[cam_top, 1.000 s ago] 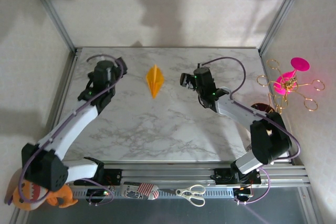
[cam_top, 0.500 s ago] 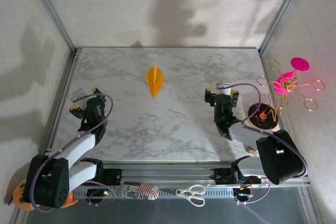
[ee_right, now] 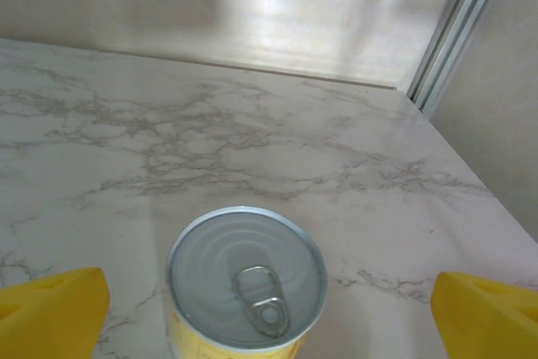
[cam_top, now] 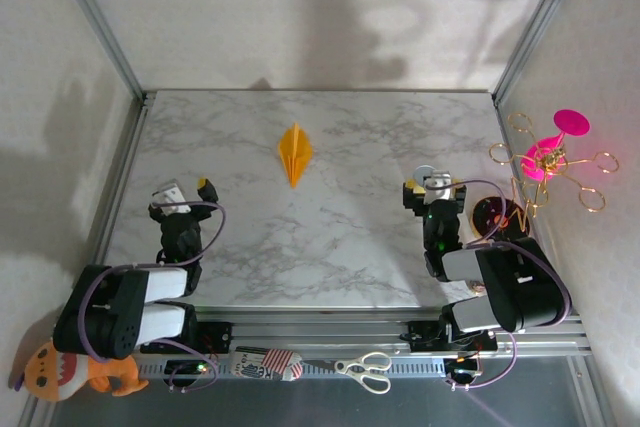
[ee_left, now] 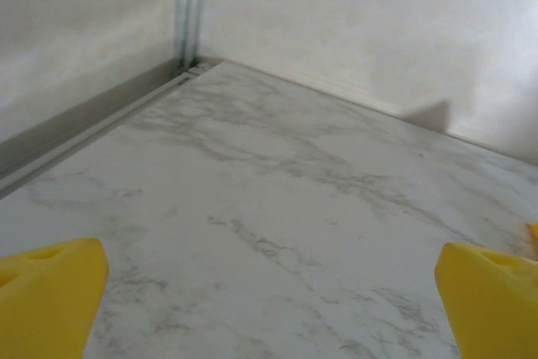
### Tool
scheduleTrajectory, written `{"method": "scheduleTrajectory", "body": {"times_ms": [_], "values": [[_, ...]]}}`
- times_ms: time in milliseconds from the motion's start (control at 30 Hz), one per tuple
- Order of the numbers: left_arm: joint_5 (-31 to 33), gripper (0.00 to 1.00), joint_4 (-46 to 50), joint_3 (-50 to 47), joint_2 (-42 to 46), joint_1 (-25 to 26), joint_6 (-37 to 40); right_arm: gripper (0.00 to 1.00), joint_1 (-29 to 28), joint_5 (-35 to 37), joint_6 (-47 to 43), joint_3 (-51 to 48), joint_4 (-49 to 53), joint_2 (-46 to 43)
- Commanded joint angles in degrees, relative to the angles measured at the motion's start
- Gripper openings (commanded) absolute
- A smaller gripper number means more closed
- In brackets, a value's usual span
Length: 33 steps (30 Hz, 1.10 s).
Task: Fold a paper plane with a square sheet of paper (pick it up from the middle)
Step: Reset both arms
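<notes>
Now that left fingers (ee_left: pixel 46 292) and right fingers (ee_right: pixel 50 308) have drawn back near their bases, wide open and empty, the plane (cam_top: pixel 295 153) lies folded on the far worktop (cam_top: pixel 350 237) (job looks done).

Marble bench (cam_top: pixel 330 237) w/ pull-tab can (ee_right: pixel 246 279) upright on it. Off bench's near edge: scissors (cam_top: pixel 366 370), plus striped item (cam_top: pixel 268 364), maybe a pouch. Orange plush toy (cam_top: pixel 70 372) by bench's near-left corner; pink & gold wire ornament (cam_top: pixel 550 159) past its right edge.
</notes>
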<state>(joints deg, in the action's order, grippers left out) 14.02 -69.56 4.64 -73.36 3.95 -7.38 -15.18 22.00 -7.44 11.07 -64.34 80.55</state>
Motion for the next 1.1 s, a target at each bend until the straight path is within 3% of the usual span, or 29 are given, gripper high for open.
{"method": "scheduleTrajectory", "body": {"times_ms": [0,133,400,500,1067], "values": [[-5.77,1.0,-8.91,0.35,-3.05,-0.86,2.36,0.99,2.96,-7.5,-0.98,-1.13,-8.23,0.28],[-7.69,1.0,-10.79,2.27,-8.97,-1.65,2.28,0.99,6.82,-13.82,0.9,-0.79,-8.56,1.8],[-7.3,1.0,-10.66,5.21,-14.96,-2.19,1.41,0.99,11.79,-19.32,5.15,-1.46,-11.7,4.35],[-6.33,0.99,-8.36,6.28,-14.84,-2.09,1.2,0.99,11.97,-19.12,5.28,-1.95,-16.33,8.18],[-4.35,0.99,-5.31,7.93,-14.88,-0.17,3.24,0.99,13.7,-18.77,7.79,0.79,-10.83,8.05]]}}
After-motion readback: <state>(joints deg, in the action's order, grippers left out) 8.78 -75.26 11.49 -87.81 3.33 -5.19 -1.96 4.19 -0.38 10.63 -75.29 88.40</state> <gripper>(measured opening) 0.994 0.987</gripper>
